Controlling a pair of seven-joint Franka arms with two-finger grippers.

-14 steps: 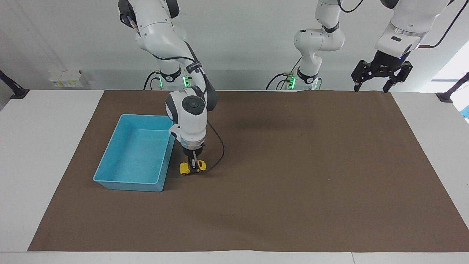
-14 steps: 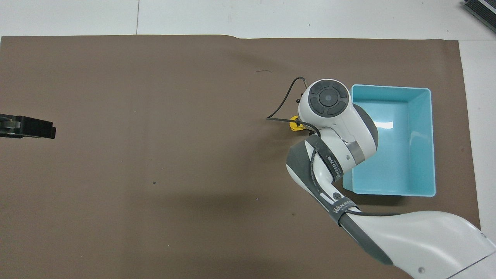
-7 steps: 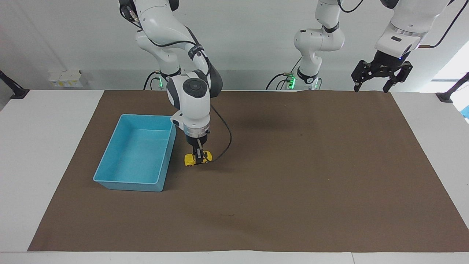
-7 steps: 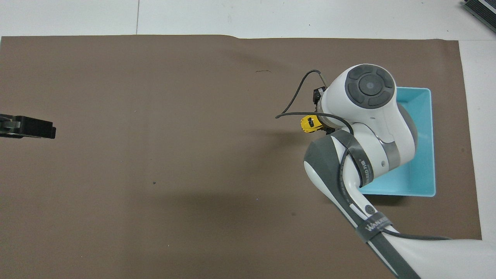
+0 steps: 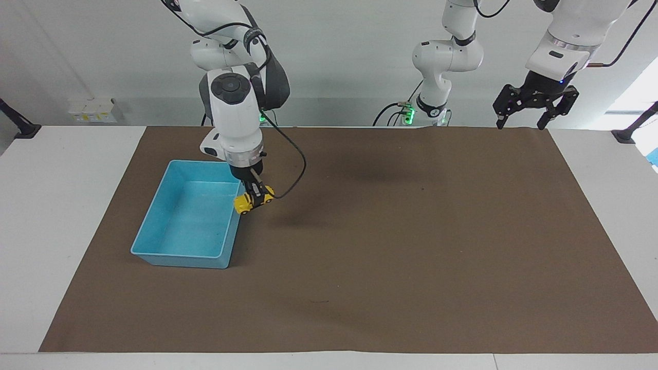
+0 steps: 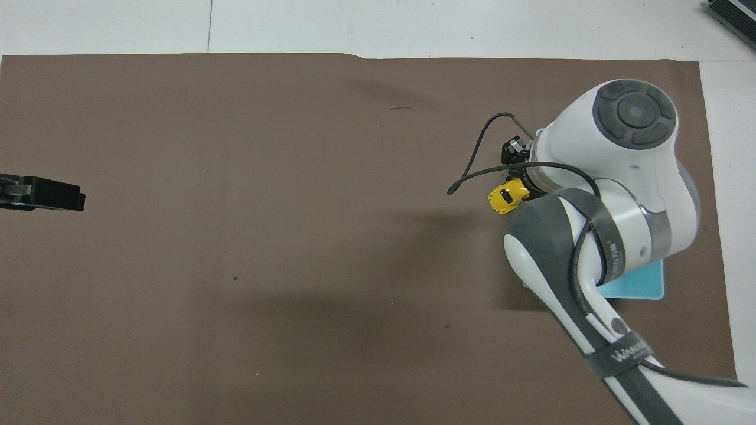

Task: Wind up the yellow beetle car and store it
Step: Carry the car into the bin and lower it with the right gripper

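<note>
The yellow beetle car (image 5: 250,201) hangs tilted in the air, held in my right gripper (image 5: 256,196), which is shut on it. The car is just short of the blue bin's (image 5: 181,226) long wall, the one toward the table's middle, well above the brown mat. In the overhead view the car (image 6: 508,198) shows beside the right wrist, and the arm hides nearly all of the bin (image 6: 641,286). My left gripper (image 5: 520,122) is open and empty, waiting high over the mat at the left arm's end; its tip also shows in the overhead view (image 6: 44,195).
A brown mat (image 5: 411,246) covers most of the white table. The right arm's black cable (image 5: 295,174) loops out beside the wrist toward the table's middle.
My right gripper lifted the yellow car off the mat and carried it up and toward the blue bin. The left arm has not moved.
</note>
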